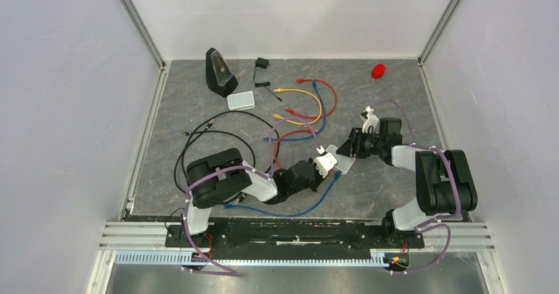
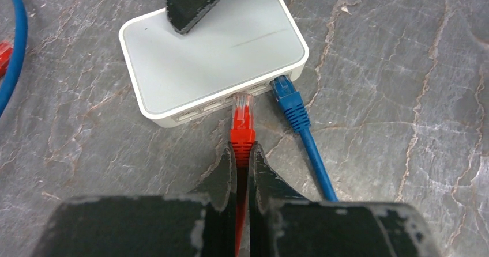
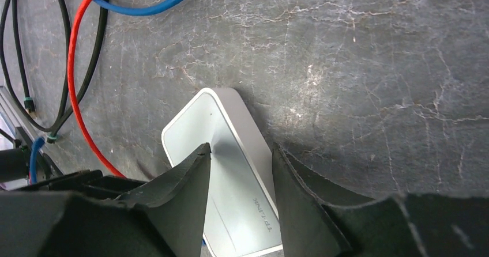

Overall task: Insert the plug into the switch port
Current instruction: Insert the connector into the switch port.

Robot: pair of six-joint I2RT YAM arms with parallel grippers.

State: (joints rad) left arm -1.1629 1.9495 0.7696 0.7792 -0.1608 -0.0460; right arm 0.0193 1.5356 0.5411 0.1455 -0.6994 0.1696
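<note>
The switch is a flat pale grey-white box [image 2: 213, 55] lying on the dark mat, also in the top view [image 1: 345, 163]. Its ports line the near edge [image 2: 199, 110]. My left gripper [image 2: 243, 150] is shut on the boot of the red plug [image 2: 243, 121], whose clear tip sits at the mouth of a middle port. I cannot tell how deep it is. My right gripper [image 3: 242, 150] stands open over the box [image 3: 230, 193]. One of its fingertips [image 3: 202, 156] rests on the box's top, and the other is past its side edge.
A blue plug [image 2: 286, 95] sits in the port to the right of the red one. At the back stand a black wedge-shaped device [image 1: 220, 72], a second white box [image 1: 240, 100], a black adapter [image 1: 262, 63] and a red object [image 1: 378, 70]. Loose cables [image 1: 310, 106] lie mid-table.
</note>
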